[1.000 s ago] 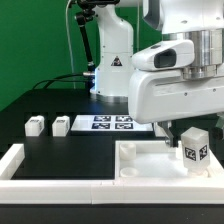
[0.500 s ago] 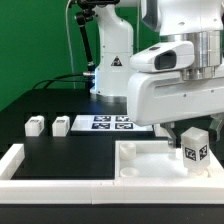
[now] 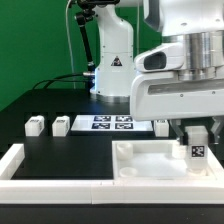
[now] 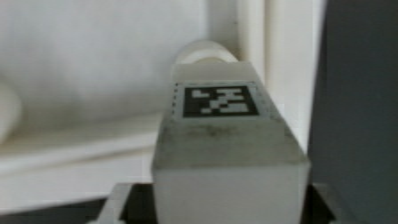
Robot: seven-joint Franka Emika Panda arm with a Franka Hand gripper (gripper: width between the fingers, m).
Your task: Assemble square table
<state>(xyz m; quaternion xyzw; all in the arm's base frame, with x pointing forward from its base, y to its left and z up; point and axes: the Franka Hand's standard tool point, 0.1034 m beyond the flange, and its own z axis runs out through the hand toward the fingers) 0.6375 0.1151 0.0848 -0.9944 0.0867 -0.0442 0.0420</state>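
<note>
The white square tabletop [image 3: 150,165] lies at the front right, its raised rim against the low white wall. My gripper [image 3: 198,140] is shut on a short white leg [image 3: 198,148] with a black-and-white tag and holds it upright over the tabletop's right near corner. In the wrist view the leg [image 4: 222,140] fills the middle, tag facing the camera, between my dark fingers [image 4: 128,205]. Two more legs [image 3: 35,126] [image 3: 61,125] lie on the black table at the exterior view's left. Another leg [image 3: 162,126] shows behind the tabletop.
The marker board [image 3: 110,123] lies flat at the back middle. The low white wall [image 3: 50,182] frames the front and left of the workspace. The robot base [image 3: 112,60] stands behind the marker board.
My gripper with the leg has turned a little in place, over the tabletop's right near corner. The tabletop has shifted slightly left. The other parts have not moved.
</note>
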